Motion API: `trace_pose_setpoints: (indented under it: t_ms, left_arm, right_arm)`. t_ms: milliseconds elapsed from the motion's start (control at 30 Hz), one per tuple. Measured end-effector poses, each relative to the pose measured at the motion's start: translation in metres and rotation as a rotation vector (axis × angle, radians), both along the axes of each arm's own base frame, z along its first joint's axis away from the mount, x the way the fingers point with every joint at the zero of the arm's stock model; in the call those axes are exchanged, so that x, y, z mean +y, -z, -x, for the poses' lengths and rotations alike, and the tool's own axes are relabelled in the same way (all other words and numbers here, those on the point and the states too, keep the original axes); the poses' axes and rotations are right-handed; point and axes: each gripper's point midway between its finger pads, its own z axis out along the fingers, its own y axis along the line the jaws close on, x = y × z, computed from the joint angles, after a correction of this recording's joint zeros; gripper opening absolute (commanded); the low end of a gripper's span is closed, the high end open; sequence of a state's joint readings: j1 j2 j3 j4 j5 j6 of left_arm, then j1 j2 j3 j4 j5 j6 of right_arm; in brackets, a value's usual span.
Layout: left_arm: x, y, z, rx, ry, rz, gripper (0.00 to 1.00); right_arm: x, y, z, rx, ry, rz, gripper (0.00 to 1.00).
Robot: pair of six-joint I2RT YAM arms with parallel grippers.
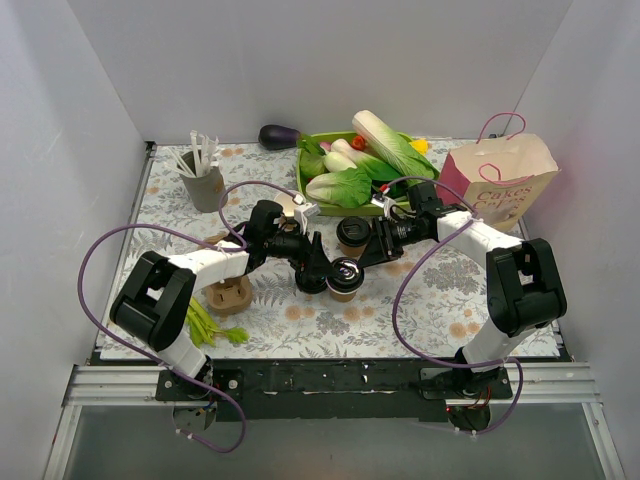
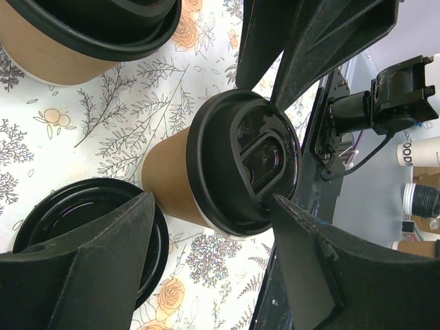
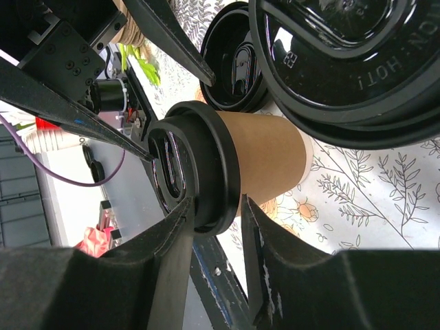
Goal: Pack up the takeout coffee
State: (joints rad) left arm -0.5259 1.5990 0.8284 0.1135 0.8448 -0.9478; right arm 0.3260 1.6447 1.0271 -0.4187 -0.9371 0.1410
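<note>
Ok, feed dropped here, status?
Left gripper open, straddling the cup. Right gripper shut on its lid rim. Cup upright; neighbour cups crowd it.

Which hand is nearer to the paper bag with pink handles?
Right. The right hand is left of the paper bag, beside the coffee cups; the left hand lies farther left still.

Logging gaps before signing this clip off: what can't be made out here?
What the coffee cups hold, all views: black lids cover them.
Pockets of the pulp cup tray, top view: left arm overlaps them.
Inside the paper bag, top view: its wall hides it.
Whether right gripper pinches nearest lid, right wrist: black on black.
</note>
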Motion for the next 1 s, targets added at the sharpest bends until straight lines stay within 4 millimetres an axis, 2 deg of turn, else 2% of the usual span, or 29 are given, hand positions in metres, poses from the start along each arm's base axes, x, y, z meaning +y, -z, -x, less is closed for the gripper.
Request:
trace_pose_setpoints:
  t_ms: [700, 1000]
  left_arm:
    - [0.0025, 0.0015, 0.0021, 0.007, -0.008, -0.011, 0.68]
    - [0.0037, 0.0044, 0.0026, 0.011, -0.014, -0.020, 0.68]
  right_arm:
    - [0.0057, 0.0020, 0.0081, -0.013, -0.039, 0.028, 0.45]
    - [0.0066, -0.0028, 0.0075, -0.024, -0.052, 0.019, 0.56]
